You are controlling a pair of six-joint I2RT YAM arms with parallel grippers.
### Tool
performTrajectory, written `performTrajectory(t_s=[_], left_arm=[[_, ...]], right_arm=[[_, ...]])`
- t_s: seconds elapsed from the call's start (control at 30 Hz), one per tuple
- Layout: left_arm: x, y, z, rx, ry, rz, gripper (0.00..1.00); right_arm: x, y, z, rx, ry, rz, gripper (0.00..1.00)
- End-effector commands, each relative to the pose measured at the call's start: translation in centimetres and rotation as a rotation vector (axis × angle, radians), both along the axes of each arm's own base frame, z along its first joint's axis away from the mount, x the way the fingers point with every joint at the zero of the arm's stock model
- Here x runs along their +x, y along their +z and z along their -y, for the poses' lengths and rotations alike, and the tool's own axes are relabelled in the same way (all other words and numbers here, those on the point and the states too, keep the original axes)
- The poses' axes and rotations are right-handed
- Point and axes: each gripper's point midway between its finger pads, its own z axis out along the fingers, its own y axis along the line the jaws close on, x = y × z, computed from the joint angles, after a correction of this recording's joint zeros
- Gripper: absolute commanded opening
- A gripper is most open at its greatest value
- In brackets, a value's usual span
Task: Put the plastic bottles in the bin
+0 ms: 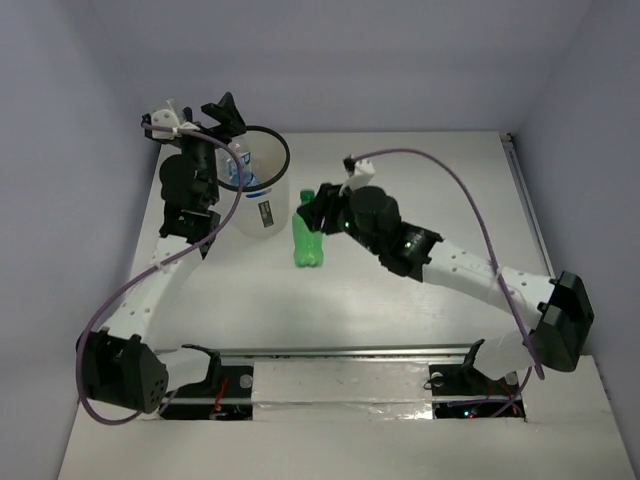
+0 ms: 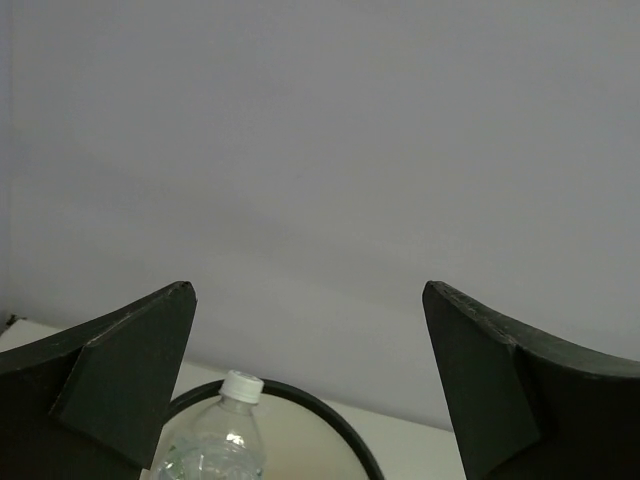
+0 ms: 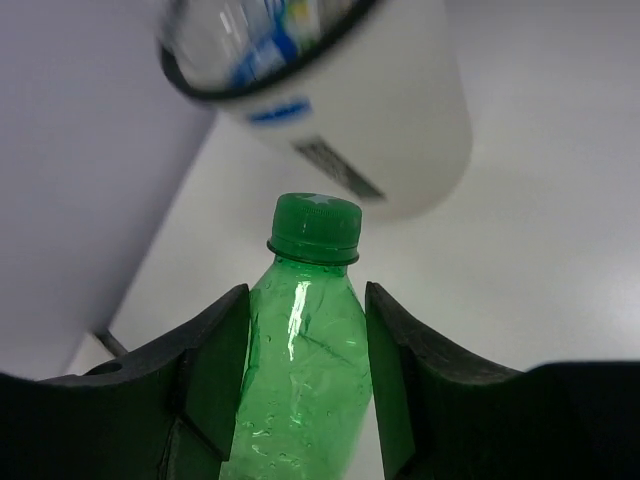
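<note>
The right gripper (image 3: 305, 315) is clamped on the one green bottle (image 3: 300, 380). Its two black fingers (image 3: 215, 370) press against opposite sides of the bottle's body just below the shoulder, and the neck and green cap stick out above the fingers. The bottle's long axis runs across the claw. In the overhead view this axis goes roughly near to far across the white table (image 1: 420, 180), with the cap end under the gripper on the far side and the base toward the arm bases. The cap points up and toward the far side. The bottle is lifted off the table.

There is one bin, a white cylinder with a black rim. It stands upright just left of the green bottle and close to it but apart, and a dark label and a blue strip show on its side. A clear bottle (image 2: 225, 440) with a white cap shows inside, its cap pointing up, and blue label patches show beside it. How many bottles the bin holds cannot be counted.

The left gripper (image 2: 308, 295) hangs over the bin's far left rim. Its two fingers are spread wide with nothing between them, and the clear bottle lies below its left finger.
</note>
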Motion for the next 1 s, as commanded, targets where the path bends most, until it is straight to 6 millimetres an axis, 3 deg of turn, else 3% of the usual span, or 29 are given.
performTrajectory(t_s=[0.0, 0.07, 0.1, 0.17, 0.2, 0.3, 0.33, 0.37, 0.47, 0.5, 0.53, 0.57, 0.6, 0.67, 0.7, 0.73, 0.77, 0.8, 0.83, 0.97], left_arm=[[-3.6, 5.2, 0.4, -0.06, -0.092, 0.091, 0.96], [-5.0, 5.2, 0.6, -0.077, -0.126, 0.054, 0.92], [-5.7, 5.0, 0.9, -0.088, -0.153, 0.043, 0.88], [-7.7, 4.0, 1.4, -0.116, -0.21, -0.01, 0.81], [-8.5, 3.5, 1.6, -0.133, -0.235, -0.031, 0.78], [-12.8, 1.5, 3.6, -0.158, -0.407, -0.069, 0.57], [-14.2, 1.0, 4.4, -0.152, -0.467, -0.068, 0.51], [-16.2, -0.6, 4.6, -0.156, -0.509, -0.078, 0.41], [-19.3, -3.6, 3.6, -0.164, -0.491, -0.1, 0.27], [-19.3, -5.8, 3.2, -0.169, -0.468, -0.141, 0.26], [-19.6, -6.9, 2.9, -0.167, -0.455, -0.162, 0.26], [-20.4, -8.5, 2.6, -0.164, -0.443, -0.191, 0.26], [-20.6, -9.4, 2.2, -0.167, -0.425, -0.209, 0.26], [-21.5, -10.3, 2.0, -0.167, -0.424, -0.207, 0.28], [-21.5, -11.2, 2.1, -0.165, -0.427, -0.221, 0.31], [-21.6, -11.6, 2.0, -0.158, -0.426, -0.224, 0.32], [-21.6, -12.1, 2.0, -0.151, -0.425, -0.227, 0.34], [-21.7, -12.2, 2.1, -0.151, -0.426, -0.229, 0.34], [-21.8, -12.3, 2.1, -0.153, -0.43, -0.234, 0.35], [-22.2, -12.1, 2.5, -0.146, -0.459, -0.222, 0.38]], right_arm=[[3.5, 12.2, 2.6, 0.133, -0.13, 0.243, 0.5], [4.5, 14.4, 2.3, 0.144, -0.141, 0.3, 0.5], [5.6, 17.0, 3.1, 0.177, -0.172, 0.343, 0.5], [6.9, 18.3, 2.1, 0.185, -0.172, 0.38, 0.5], [7.6, 20.8, 2.4, 0.217, -0.189, 0.417, 0.5], [10.2, 21.4, 1.5, 0.205, -0.207, 0.451, 0.5], [10.8, 23.3, 1.9, 0.228, -0.224, 0.482, 0.5], [11.7, 22.6, 0.8, 0.22, -0.216, 0.482, 0.5], [13.4, 24.8, 0.4, 0.229, -0.244, 0.547, 0.5], [14.9, 22.9, -1.0, 0.194, -0.243, 0.536, 0.5], [15.8, 22.8, -1.1, 0.178, -0.253, 0.549, 0.5], [16.0, 24.4, -1.3, 0.198, -0.253, 0.576, 0.5], [17.2, 22.5, -2.7, 0.171, -0.24, 0.565, 0.5], [18.2, 21.9, -3.7, 0.147, -0.236, 0.572, 0.5], [18.3, 23.4, -3.8, 0.17, -0.238, 0.599, 0.5], [19.6, 21.2, -5.1, 0.129, -0.23, 0.585, 0.5], [20.0, 20.7, -5.5, 0.11, -0.224, 0.579, 0.5], [20.0, 22.0, -5.5, 0.125, -0.226, 0.605, 0.5], [20.8, 20.3, -6.4, 0.092, -0.216, 0.599, 0.5], [21.3, 18.1, -7.7, 0.053, -0.17, 0.597, 0.5]])
